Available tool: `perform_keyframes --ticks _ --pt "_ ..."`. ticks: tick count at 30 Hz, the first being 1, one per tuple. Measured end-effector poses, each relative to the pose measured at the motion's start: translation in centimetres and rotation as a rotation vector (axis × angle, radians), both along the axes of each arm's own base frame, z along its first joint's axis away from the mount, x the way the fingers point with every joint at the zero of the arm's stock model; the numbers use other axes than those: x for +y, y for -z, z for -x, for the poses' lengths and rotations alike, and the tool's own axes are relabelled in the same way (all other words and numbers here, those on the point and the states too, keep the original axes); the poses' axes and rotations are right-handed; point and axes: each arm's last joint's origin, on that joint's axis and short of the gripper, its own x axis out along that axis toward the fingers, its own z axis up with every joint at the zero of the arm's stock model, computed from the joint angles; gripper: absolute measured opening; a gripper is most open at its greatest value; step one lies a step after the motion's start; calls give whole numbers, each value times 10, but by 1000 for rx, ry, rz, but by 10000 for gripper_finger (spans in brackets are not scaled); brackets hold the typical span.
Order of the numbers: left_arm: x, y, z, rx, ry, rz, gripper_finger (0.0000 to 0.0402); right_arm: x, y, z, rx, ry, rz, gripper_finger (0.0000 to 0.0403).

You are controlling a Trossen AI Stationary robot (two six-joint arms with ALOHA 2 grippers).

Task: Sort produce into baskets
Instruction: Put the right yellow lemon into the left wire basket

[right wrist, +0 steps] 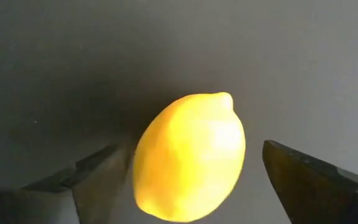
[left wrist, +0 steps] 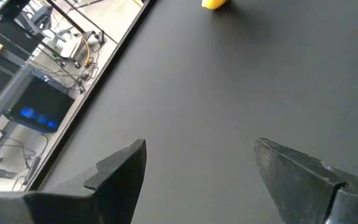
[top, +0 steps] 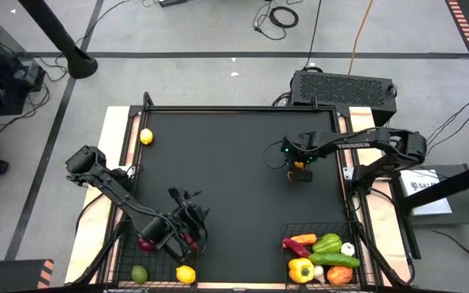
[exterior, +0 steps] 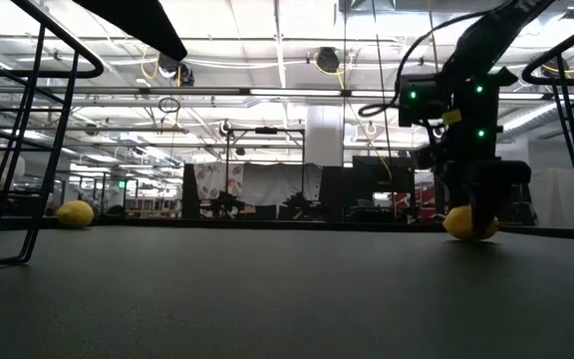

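A yellow lemon (right wrist: pixel 190 155) lies on the black mat (top: pixel 218 187) right of the middle. My right gripper (top: pixel 299 169) points down over it, open, one finger on each side of it (exterior: pixel 471 223). Another lemon (top: pixel 146 137) rests near the mat's far left corner (left wrist: pixel 214 4). My left gripper (top: pixel 184 197) hovers open and holds nothing (left wrist: pixel 201 149), above the left basket (top: pixel 120 262), which holds a lime (top: pixel 139 273), a lemon (top: pixel 186 274) and a dark red piece (top: pixel 146 242). The right basket (top: pixel 363 244) holds peppers, a cucumber, garlic and other vegetables. My right gripper has the lemon between its open fingers, coming from above. One finger (right wrist: pixel 101 165) stands right beside the lemon's side (right wrist: pixel 143 162), and I cannot tell whether it touches. The other finger (right wrist: pixel 291 168) is clear of it. The lemon lies on the mat.
A black grilled box (top: pixel 344 87) stands behind the table's far right corner. Both baskets sit at the near edge, left and right. The mat's middle is bare between them. Wire frame legs (exterior: pixel 8 199) show at the left in the low view.
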Motion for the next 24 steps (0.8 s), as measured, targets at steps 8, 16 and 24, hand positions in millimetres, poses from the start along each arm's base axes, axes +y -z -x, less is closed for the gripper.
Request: perform_keyframes --ticks 8,16,24 --pt "0 0 0 2 1 11 306 0 10 -3 35 3 -14 287" --pt "1 0 -1 -2 -3 6 306 8 -11 -14 -92 25 -112 232" --pt "-8 -5 -14 -31 119 -62 306 28 -59 -39 -410 6 -244 242"
